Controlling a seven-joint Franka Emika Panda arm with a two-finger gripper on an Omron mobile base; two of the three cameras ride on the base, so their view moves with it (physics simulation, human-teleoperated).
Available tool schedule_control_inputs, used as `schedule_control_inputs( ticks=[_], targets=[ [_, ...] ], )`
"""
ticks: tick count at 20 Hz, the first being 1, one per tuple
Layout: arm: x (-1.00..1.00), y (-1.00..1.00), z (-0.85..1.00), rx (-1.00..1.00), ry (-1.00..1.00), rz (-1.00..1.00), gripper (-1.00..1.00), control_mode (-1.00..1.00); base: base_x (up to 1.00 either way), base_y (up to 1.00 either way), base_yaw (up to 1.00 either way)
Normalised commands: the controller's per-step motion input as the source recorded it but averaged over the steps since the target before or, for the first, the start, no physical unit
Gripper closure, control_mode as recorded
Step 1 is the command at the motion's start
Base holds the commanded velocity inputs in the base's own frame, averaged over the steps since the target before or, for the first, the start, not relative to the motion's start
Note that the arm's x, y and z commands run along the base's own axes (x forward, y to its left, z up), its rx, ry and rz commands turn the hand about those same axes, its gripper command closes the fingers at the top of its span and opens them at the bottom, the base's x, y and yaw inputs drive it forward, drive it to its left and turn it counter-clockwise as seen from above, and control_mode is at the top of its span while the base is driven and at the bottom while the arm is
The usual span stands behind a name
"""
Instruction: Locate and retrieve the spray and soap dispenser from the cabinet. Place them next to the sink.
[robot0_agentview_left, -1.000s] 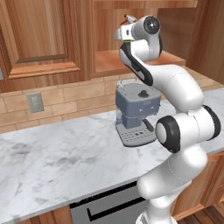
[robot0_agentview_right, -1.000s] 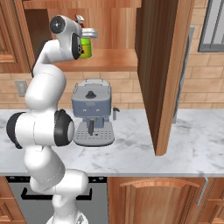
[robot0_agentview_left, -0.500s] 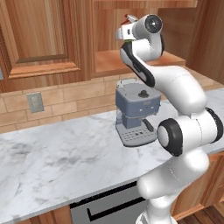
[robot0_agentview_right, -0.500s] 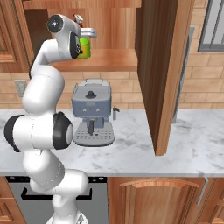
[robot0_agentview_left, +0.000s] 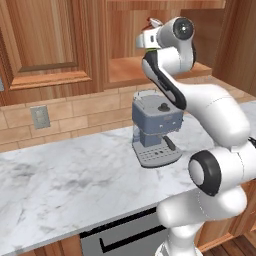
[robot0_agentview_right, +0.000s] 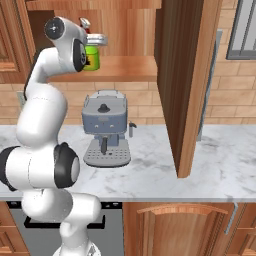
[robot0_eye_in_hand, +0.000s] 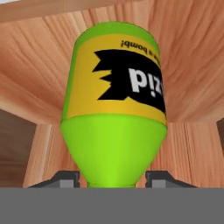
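Item: spray (robot0_eye_in_hand: 114, 109), green bottle with yellow-black label, held inside the open niche of the cabinet (robot0_agentview_right: 127, 70), above the grey coffee machine (robot0_agentview_right: 105, 129) on the marble counter (robot0_agentview_left: 75, 180). Gripper (robot0_eye_in_hand: 113, 178) clamped either side of its neck, seen inverted in the hand view.

Grey-white marble counter (robot0_agentview_left: 65, 185), tan brick backsplash (robot0_agentview_left: 85, 112) with outlet (robot0_agentview_left: 39, 116), panelled wood doors (robot0_agentview_left: 42, 42), blue-grey coffee machine (robot0_agentview_right: 105, 127), perhaps a window (robot0_agentview_right: 246, 27) at right.
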Motion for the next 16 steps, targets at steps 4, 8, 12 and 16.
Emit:
schedule_control_inputs(
  ticks=[4,8,12,16],
  targets=[
    [-0.8,0.0,0.0,0.0,-0.01,0.0,1.0,-1.0,0.0,0.0,0.0],
    [-0.88,-0.01,0.0,0.0,-0.02,0.0,1.0,-1.0,0.0,0.0,0.0],
    [-0.98,-0.03,0.0,0.01,-0.03,0.0,1.0,-1.0,0.0,0.0,0.0],
    [-1.0,-0.05,0.0,0.02,-0.05,0.0,1.0,-1.0,0.0,0.0,0.0]
  ],
)
